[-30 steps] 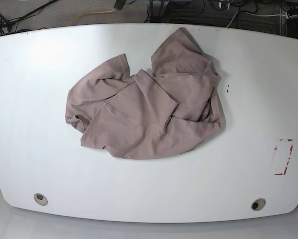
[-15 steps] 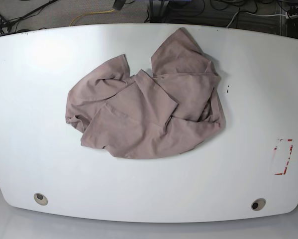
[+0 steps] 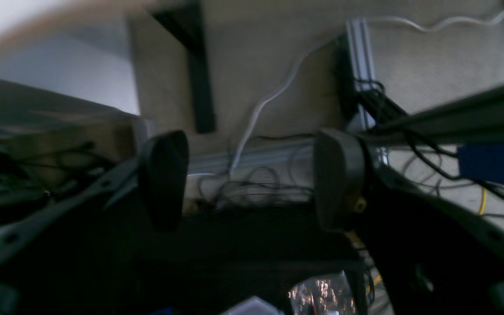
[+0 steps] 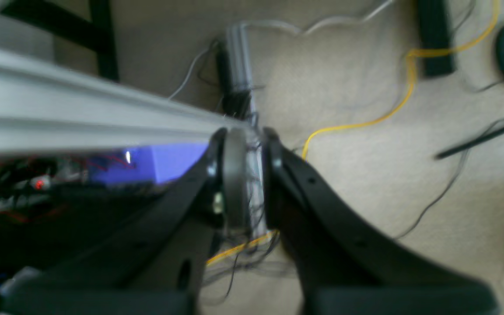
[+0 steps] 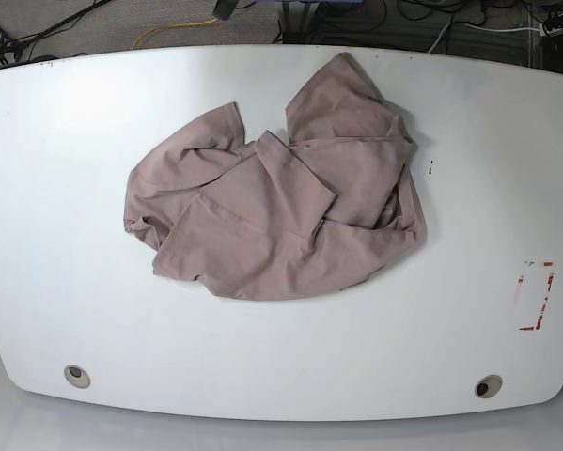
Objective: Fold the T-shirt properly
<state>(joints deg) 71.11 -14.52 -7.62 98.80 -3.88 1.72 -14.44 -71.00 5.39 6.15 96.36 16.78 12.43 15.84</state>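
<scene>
- Both wrist views are blurred; cables on the floor smear together.
- The T-shirt (image 5: 276,211) lies crumpled mid-table, its collar buried under folds.
- The far table (image 5: 55,282) corners are cut off by the base view's edges.

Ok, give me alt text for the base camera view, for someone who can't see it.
A crumpled mauve-brown T-shirt lies in a loose heap near the middle of a white table, its folds overlapping. No robot arm or gripper is in this view; red marks sit near the table's right edge, and cables run along the floor behind.
</scene>
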